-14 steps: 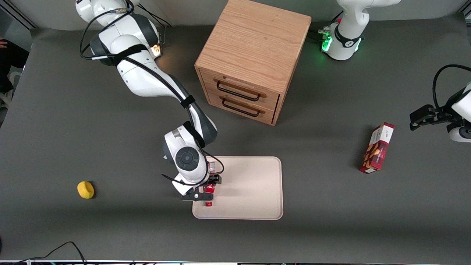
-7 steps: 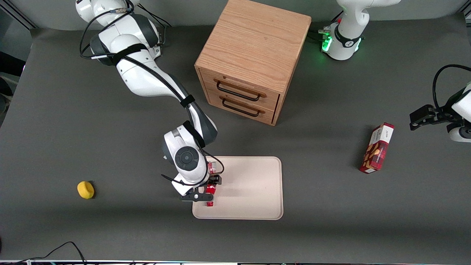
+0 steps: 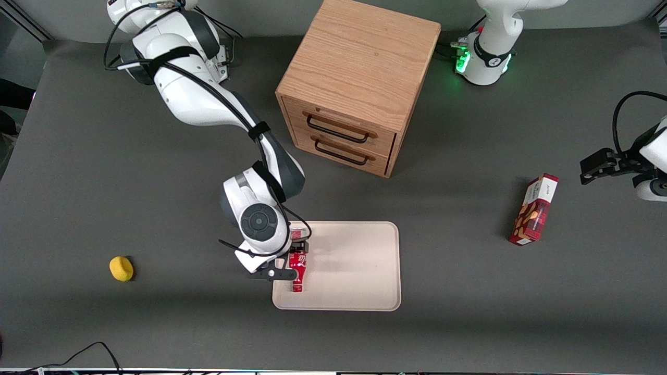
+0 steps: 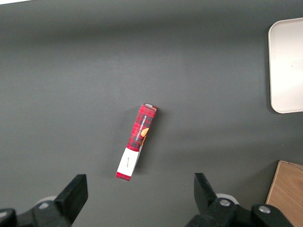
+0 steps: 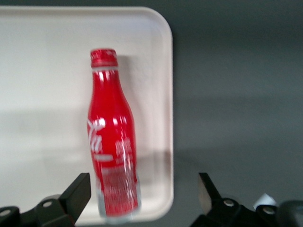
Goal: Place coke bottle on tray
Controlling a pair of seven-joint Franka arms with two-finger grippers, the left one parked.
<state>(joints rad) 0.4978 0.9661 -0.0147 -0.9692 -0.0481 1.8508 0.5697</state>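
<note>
Dark grey table (image 3: pixel 104 182), matte, carrying every item we list below.

Item 1, tray (image 3: pixel 354 271): cream-beige, rounded corners, low rim. It sits flat on the table, nearer the front camera than the wooden drawer cabinet (image 3: pixel 359 78). Its large flat floor makes it an easy target for a set-down.

Item 2, coke bottle (image 3: pixel 297 271): red, white script, red cap. We record it lying on its side on the tray floor, along the rim at the working arm's end, cap pointing toward the front camera. The right wrist view shows the bottle (image 5: pixel 111 142) wholly inside the tray (image 5: pixel 47 71), close alongside the rim. Lying flat, it cannot topple, though we judge that a round body could roll, and the low rim beside it would check that.

Item 3, gripper (image 3: pixel 287 259): on the right arm, hanging above the bottle at the tray's edge. The wrist view shows the gripper (image 5: pixel 143 187) with its fingers (image 5: pixel 78 191) spread wide and nothing held between them. The bottle lies clear below. We judge the placing done, with only a clean lift away left.

Item 4, snack box (image 3: pixel 534 211): red and white, on the bare table toward the parked arm's end, well apart from the tray.

Item 5, yellow object (image 3: pixel 121 269): small and rounded, toward the working arm's end, well apart from the tray.
</note>
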